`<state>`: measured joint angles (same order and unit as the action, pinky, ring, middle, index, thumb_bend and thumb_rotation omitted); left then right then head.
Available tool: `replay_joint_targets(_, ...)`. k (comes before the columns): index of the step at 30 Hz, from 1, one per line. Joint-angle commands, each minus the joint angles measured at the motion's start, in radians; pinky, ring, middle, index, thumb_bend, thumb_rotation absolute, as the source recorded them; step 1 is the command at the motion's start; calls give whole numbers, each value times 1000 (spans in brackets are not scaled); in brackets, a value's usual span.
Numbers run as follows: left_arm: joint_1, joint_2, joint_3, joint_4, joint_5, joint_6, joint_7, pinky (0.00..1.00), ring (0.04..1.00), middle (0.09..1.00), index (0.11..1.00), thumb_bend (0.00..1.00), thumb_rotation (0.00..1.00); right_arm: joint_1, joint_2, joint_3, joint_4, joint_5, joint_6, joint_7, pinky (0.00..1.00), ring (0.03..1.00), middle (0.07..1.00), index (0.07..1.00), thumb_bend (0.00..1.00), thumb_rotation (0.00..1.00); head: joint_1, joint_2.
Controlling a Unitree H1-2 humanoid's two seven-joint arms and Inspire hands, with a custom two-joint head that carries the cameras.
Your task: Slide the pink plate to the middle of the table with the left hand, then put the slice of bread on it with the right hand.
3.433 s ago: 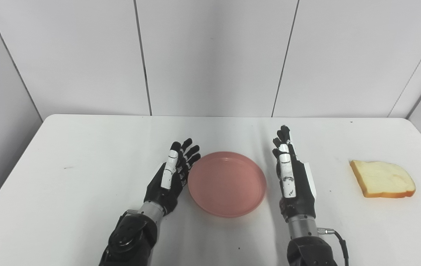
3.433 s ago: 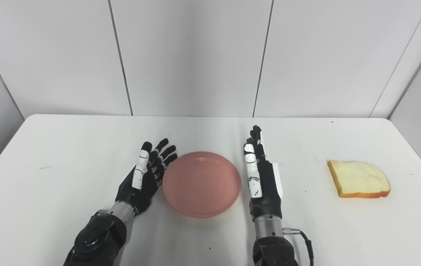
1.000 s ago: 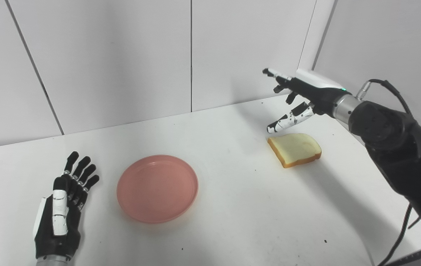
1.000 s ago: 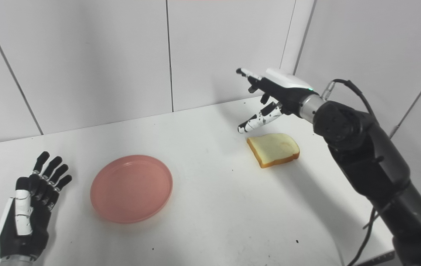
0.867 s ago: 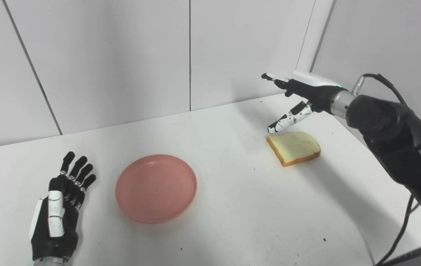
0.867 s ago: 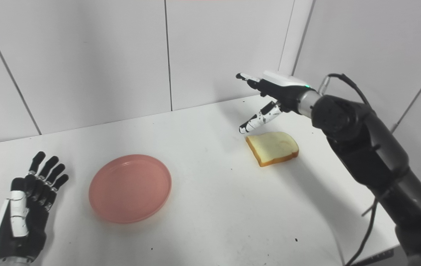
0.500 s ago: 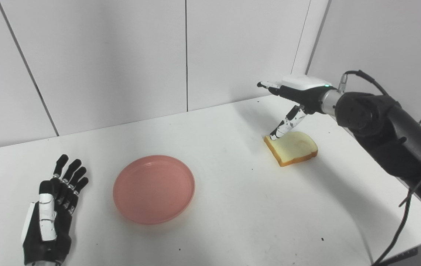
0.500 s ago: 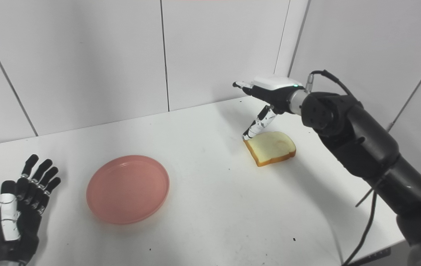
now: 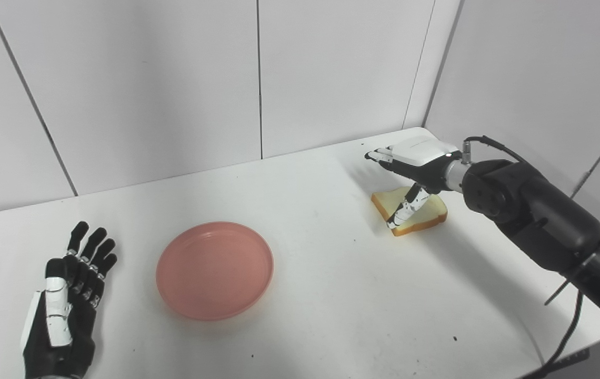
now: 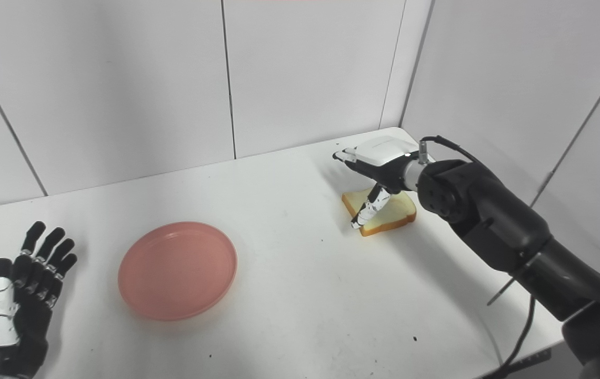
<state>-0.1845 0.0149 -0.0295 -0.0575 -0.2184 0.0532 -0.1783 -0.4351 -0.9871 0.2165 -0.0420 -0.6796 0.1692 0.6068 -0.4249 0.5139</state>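
The slice of bread (image 9: 410, 211) lies flat on the far right of the white counter (image 9: 331, 295). The right hand (image 9: 410, 163) is over it with its fingers straight and together, and the thumb (image 9: 402, 210) points down at the near left edge. The hand hides part of the bread. I cannot tell if the thumb touches it. The pink plate (image 9: 214, 269) sits well apart to the left, near the middle. The left hand (image 9: 66, 310) rests at the near left with its fingers apart, cut off at the bottom.

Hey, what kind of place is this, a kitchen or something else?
Probably a robot test booth, not a kitchen. A plain white table stands in a corner of bare white wall panels, with only a pink plate and a bread slice set out for the robot's two hands.
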Motion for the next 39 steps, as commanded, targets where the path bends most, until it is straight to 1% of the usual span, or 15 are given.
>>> replay_joint_targets(1,-15,7,4,-45,-16,1,-9,953,936,947,951,689,999,-8,-34,-33,4,-11,-44,-50,1000,1000,1000,1000,1000,469,0,3)
replay_joint_targets(5,-12,14,4,-53,-22,8,-15,963,941,951,958,685,1000,6,-29,-45,50,-13,-94,-107,1000,1000,1000,1000,1000,459,0,7)
replay_joint_targets(11,-9,19,4,-68,-18,27,-13,954,935,946,954,670,1000,-2,-30,-28,116,-39,-134,-132,1000,1000,1000,1000,1000,490,0,14)
replay_joint_targets(14,-6,19,6,-78,-26,48,-14,971,946,951,960,671,1000,-7,-27,-23,116,-50,-116,-101,1000,1000,1000,1000,1000,485,-3,15)
replay_joint_targets(18,-6,20,4,-82,-29,55,-14,970,947,949,959,669,1000,-4,-27,-32,120,-33,-103,-75,1000,1000,1000,1000,1000,455,-1,19)
replay_joint_targets(24,-4,18,2,-91,-35,60,-15,960,941,943,953,663,1000,-10,-36,-12,156,-71,-121,-73,1000,1000,1000,1000,1000,451,0,22)
replay_joint_targets(30,0,18,-1,-99,-32,65,-15,966,944,945,958,669,1000,-24,-24,10,205,-91,-144,-94,1000,1000,1000,1000,1000,462,3,25)
replay_joint_targets(33,1,18,-2,-103,-31,66,-14,964,945,946,959,662,1000,-38,-18,20,221,-95,-139,-79,1000,1000,1000,1000,1000,474,3,26)
replay_joint_targets(35,1,19,-2,-104,-33,70,-15,965,946,946,959,668,1000,-44,-13,20,228,-85,-125,-68,1000,1000,1000,1000,1000,462,3,26)
replay_joint_targets(39,1,19,-4,-102,-27,66,-14,955,942,945,957,671,1000,-72,-12,50,268,-130,-119,-66,1000,1000,1000,1000,1000,483,6,29)
